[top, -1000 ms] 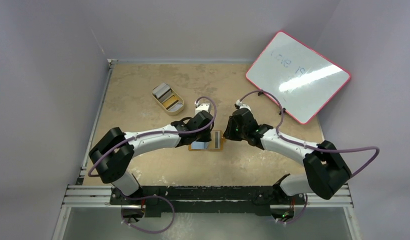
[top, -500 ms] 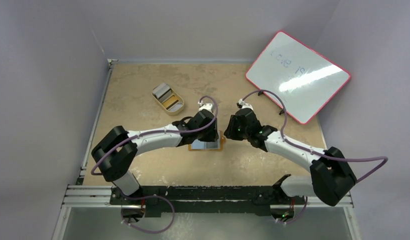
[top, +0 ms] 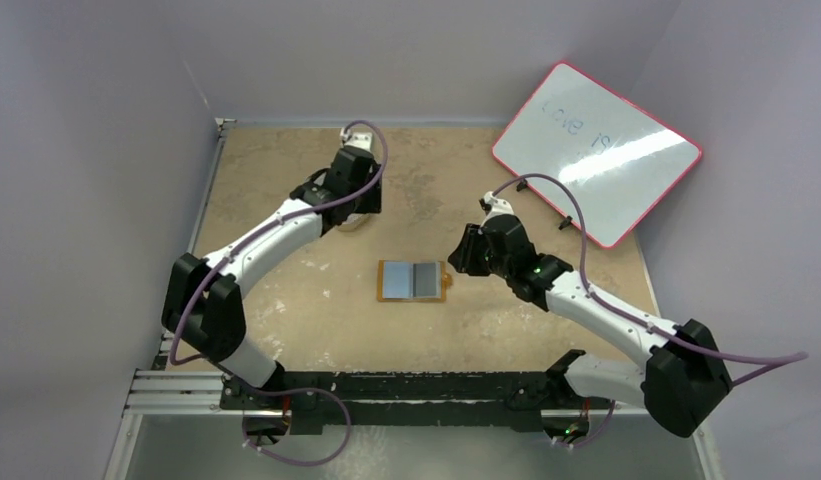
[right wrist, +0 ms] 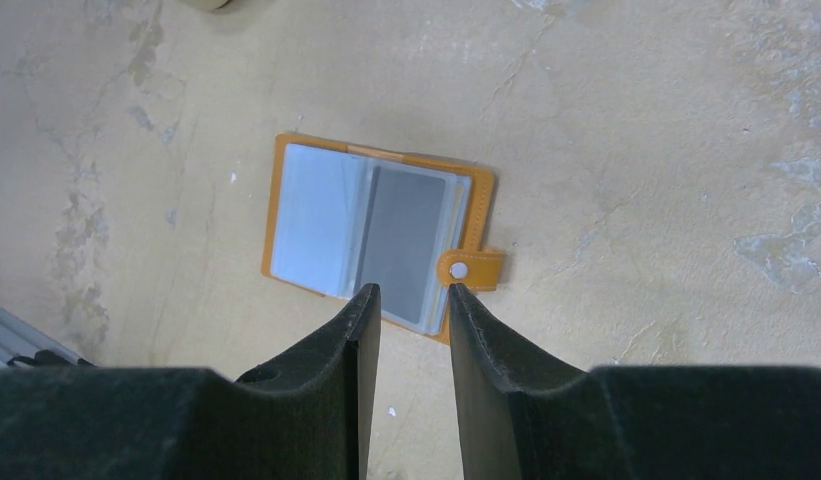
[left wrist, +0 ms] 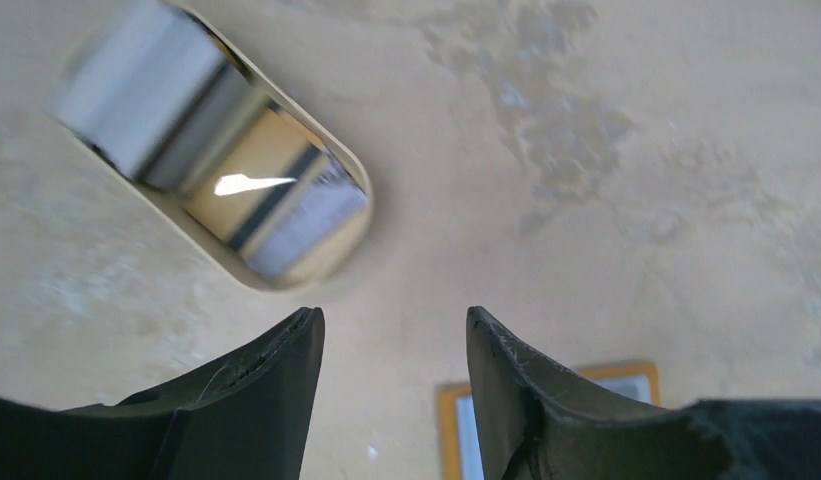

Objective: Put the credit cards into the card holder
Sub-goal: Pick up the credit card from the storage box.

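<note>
Tabletop scene with two robot arms, seen from above and from a camera on each wrist. The card holder point(right wrist: 326, 215) lies open and flat near the middle of the beige table point(top: 286, 290), orange-tan border showing around two see-through pockets. One pocket looks pale blue, the other, nearer the strap, darker grey. Its strap with the small white snap point(right wrist: 459, 270) sticks out on the right arm's side.

The right gripper point(right wrist: 411, 305) hangs over the holder's edge by the snap. Its black fingers stand a narrow gap apart with nothing between them; the holder shows through the gap. Whether the tips touch the holder cannot be told.

The left arm reaches toward the far left part of the table, well apart from the holder. The left gripper point(left wrist: 394, 335) is spread wide and holds nothing; bare table shows between its fingers. Just beyond the fingertips sits a cream oval tray point(left wrist: 248, 282) holding the credit cards point(left wrist: 251, 185): a silvery one, a gold-brown one with a bright glare, and a pale blue one, overlapping. The wrist view is blurred, so their exact number is unclear. A corner of the holder shows at that view's bottom edge.

A pink-framed whiteboard point(top: 596, 150) with faint writing sits at the far right.
</note>
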